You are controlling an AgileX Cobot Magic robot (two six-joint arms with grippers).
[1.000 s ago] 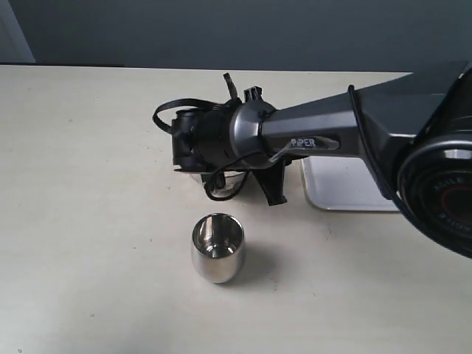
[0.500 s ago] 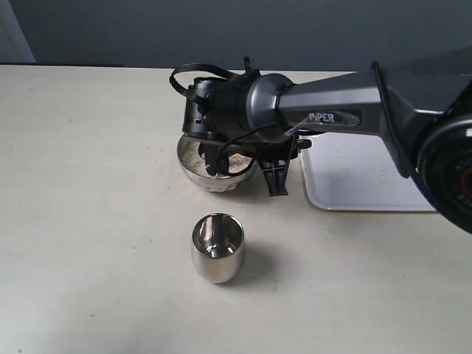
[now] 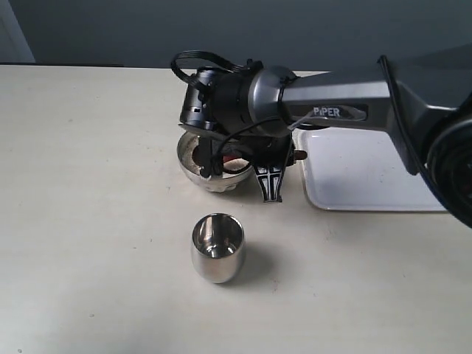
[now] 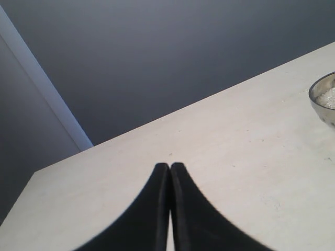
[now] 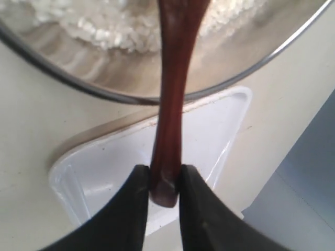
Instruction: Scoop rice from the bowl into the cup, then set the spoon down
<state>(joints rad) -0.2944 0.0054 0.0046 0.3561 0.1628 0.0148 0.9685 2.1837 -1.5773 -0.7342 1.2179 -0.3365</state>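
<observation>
Steel cup point(image 3: 217, 248) nearest, upright on the pale tabletop point(image 3: 88, 184), roughly midway along the near edge and a little in from it, mouth upward, standing free.

Farther in, toward the far edge: steel bowl point(image 3: 198, 174), wide and shallow, apart from the cup, holding a pale heap of rice point(image 5: 104, 26). Partly covered from above by the dark right arm point(image 3: 332, 110), stretched in from the right edge.

Right end effector point(image 5: 165, 173) clamped on the spoon point(image 5: 170, 104), both fingers pressed against the tail of the dark reddish-brown handle. Handle crossing above the bowl rim, head end down toward the rice. Head itself cut off in the right wrist view, so load not readable.

Just beside the bowl, on the right-edge side: white tray point(image 3: 369, 177), shallow, lying flat, seen beneath the gripped handle end in the right wrist view.

Left end effector point(image 4: 169, 168) closed, fingers pressed tip to tip with nothing between them, high over bare tabletop, well apart from the bowl, with only a sliver of rim and rice in sight. Beyond the tips, tabletop running to its far edge and a corner against a dark grey wall point(image 4: 157, 63).
</observation>
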